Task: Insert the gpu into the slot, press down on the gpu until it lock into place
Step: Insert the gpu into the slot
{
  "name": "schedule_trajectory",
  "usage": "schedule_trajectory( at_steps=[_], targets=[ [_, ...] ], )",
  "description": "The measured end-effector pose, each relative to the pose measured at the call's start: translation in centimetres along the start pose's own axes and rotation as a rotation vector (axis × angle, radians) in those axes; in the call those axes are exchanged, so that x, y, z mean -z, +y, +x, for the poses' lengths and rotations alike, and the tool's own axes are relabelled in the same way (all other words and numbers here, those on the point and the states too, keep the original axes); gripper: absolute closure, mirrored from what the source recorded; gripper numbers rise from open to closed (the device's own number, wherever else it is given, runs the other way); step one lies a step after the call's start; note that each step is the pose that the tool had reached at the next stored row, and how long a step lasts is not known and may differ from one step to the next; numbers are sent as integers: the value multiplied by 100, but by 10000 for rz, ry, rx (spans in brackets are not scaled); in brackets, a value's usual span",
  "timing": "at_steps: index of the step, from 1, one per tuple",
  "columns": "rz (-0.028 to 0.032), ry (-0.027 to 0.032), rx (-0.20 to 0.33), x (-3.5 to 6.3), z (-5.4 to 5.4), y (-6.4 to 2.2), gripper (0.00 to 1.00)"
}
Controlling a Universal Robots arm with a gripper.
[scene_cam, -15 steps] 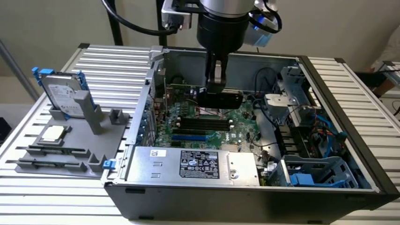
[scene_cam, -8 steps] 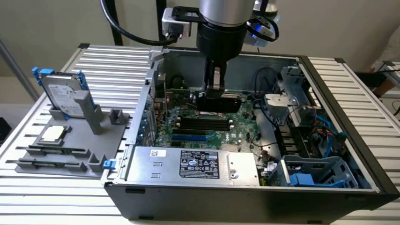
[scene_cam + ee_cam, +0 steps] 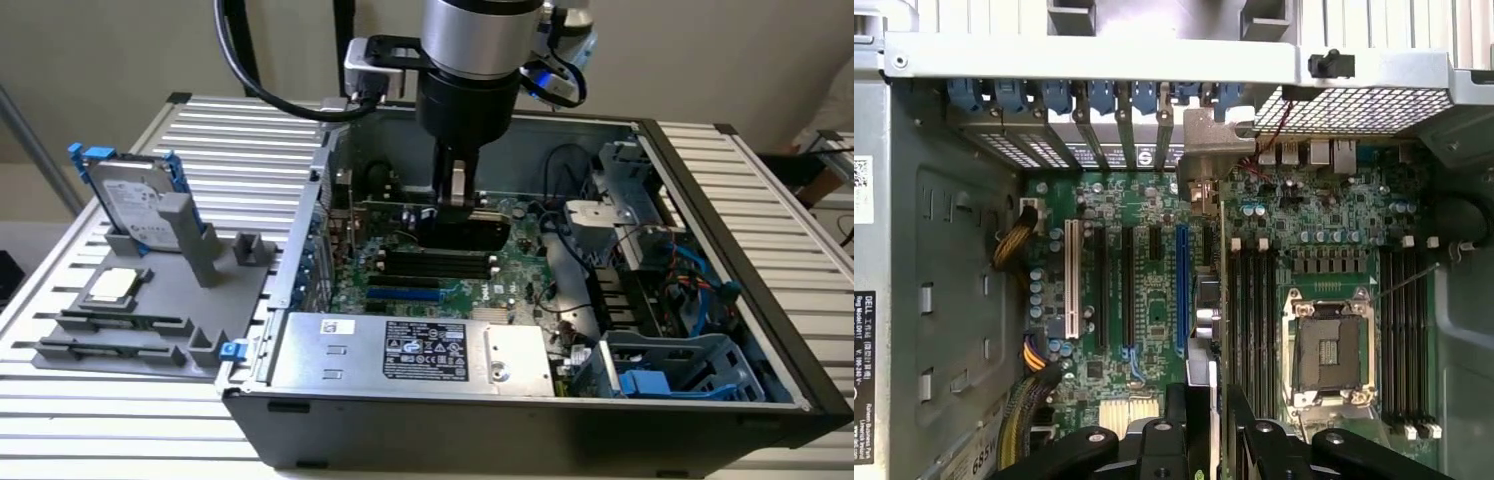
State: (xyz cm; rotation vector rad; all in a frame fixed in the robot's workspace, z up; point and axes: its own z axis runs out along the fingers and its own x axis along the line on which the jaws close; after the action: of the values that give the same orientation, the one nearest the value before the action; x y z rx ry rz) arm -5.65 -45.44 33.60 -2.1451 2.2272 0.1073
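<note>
The gpu point(image 3: 461, 232) hangs as a thin black card under my gripper point(image 3: 457, 195), inside the open computer case point(image 3: 534, 430) and above the motherboard. In the wrist view the gpu point(image 3: 1220, 300) is edge-on, with a green board edge and its metal bracket point(image 3: 1206, 150) toward the rear slot covers. My gripper point(image 3: 1216, 420) is shut on the card's top edge, one finger on each side. The long blue slot point(image 3: 1181, 280) lies on the board just beside the card's line, uncovered. In the exterior view the blue slot point(image 3: 400, 294) sits nearer the power supply than the card.
A silver power supply box point(image 3: 414, 350) fills the case's near side. Memory slots point(image 3: 1254, 300) and a bare processor socket point(image 3: 1329, 345) lie beside the card. Cables point(image 3: 574, 270) and a blue drive cage point(image 3: 667, 370) crowd the exterior view's right. A hard drive point(image 3: 134, 195) stands on a grey fixture point(image 3: 134, 320) outside.
</note>
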Motion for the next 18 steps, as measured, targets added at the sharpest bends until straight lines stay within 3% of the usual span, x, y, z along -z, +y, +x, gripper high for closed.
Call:
schedule_trajectory(
  at_steps=[18],
  targets=[
    [-13, 1, 1, -10, 1, 1, 73]
  ],
)
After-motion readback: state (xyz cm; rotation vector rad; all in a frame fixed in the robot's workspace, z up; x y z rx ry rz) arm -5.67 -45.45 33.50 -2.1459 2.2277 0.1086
